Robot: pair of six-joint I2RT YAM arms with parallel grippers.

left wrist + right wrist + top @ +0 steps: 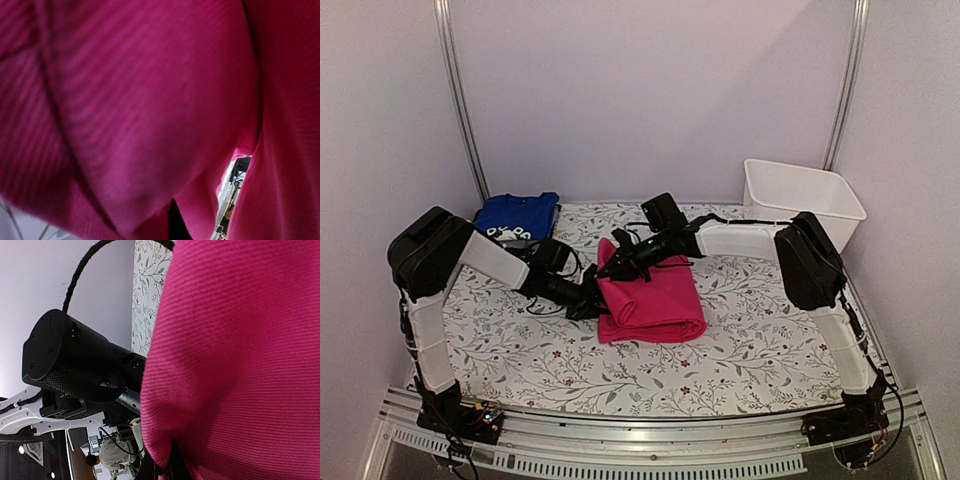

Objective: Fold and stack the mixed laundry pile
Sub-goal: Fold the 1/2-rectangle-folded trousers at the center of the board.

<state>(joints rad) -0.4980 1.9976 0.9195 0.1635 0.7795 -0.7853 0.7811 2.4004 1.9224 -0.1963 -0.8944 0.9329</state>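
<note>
A magenta-pink knit garment [652, 296], folded into a thick rectangle, lies mid-table, in front and to the left of a white rectangular plastic bin [804, 200]. Both arms meet at the garment's edge farthest from the bin. The left gripper [592, 302] and the right gripper [617, 262] are each closed down tight, and both wrist cameras are filled with pink cloth [150, 115] [240, 360], which suggests that each is pinching a layer of it. The fingers themselves are visible from above at the fabric's edge.

A royal-blue garment with white print [518, 214] sits folded flat far to the left of the bin, along the same back edge. By the look of things, the job is partly done: the blue piece is folded, the pink one is nearly folded, and neither is stacked on the other. No other garment is in view.

Everything rests on a white floral-patterned table covering [750, 345] that runs from beneath the bin toward an aluminium rail [650, 428] at the arms' bases. Pale lilac walls [650, 90] and two slim metal posts [460, 100] rise behind the bin.
</note>
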